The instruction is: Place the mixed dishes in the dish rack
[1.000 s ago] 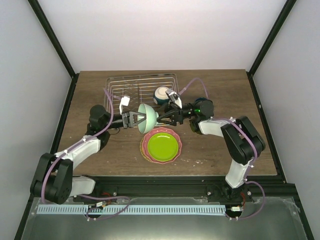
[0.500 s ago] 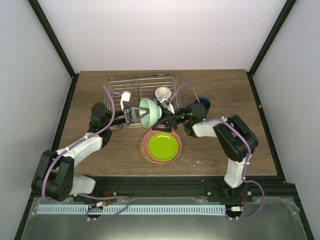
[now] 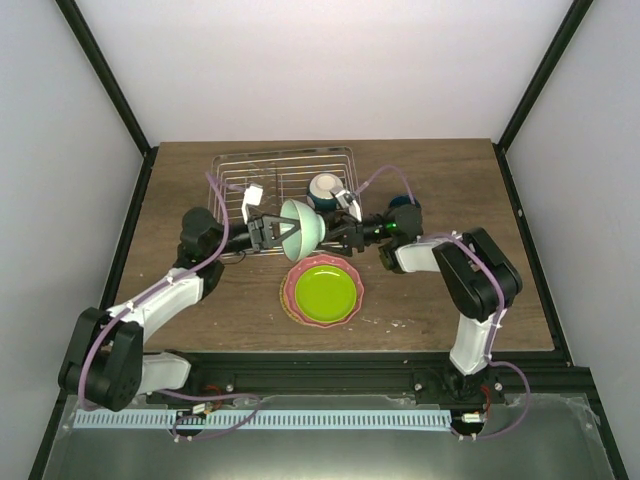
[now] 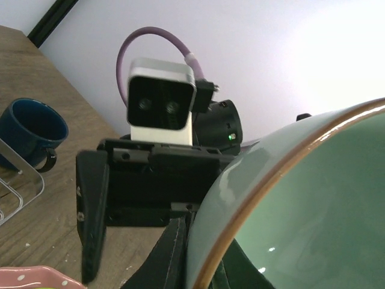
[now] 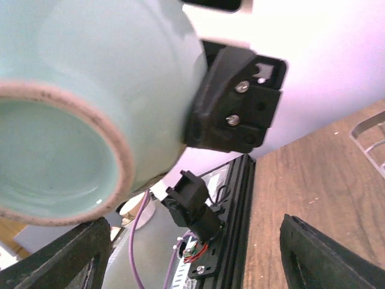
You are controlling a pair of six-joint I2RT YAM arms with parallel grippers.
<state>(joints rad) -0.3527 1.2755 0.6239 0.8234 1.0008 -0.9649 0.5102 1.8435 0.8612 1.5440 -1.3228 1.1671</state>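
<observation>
Left hand point(image 3: 270, 232) grips the pale mint bowl point(image 3: 303, 224) by its rim. The bowl is tipped sideways, foot toward the spread-open right hand point(image 3: 338, 231), at the dish rack's point(image 3: 240, 178) near edge.

From where I stand, the left arm point(image 3: 165, 295) and the right arm point(image 3: 472, 345) are each white shells joined by bulky black joint housings. A purple cable point(image 4: 121, 60) loops along each one. The right wrist camera point(image 4: 162, 102) is a black-faced box with two dark lenses, and a small green light point(image 4: 231, 136) glows behind it. The left gripper point(image 3: 283, 230) is angular black plastic with two bright screws point(image 5: 242, 87).
</observation>
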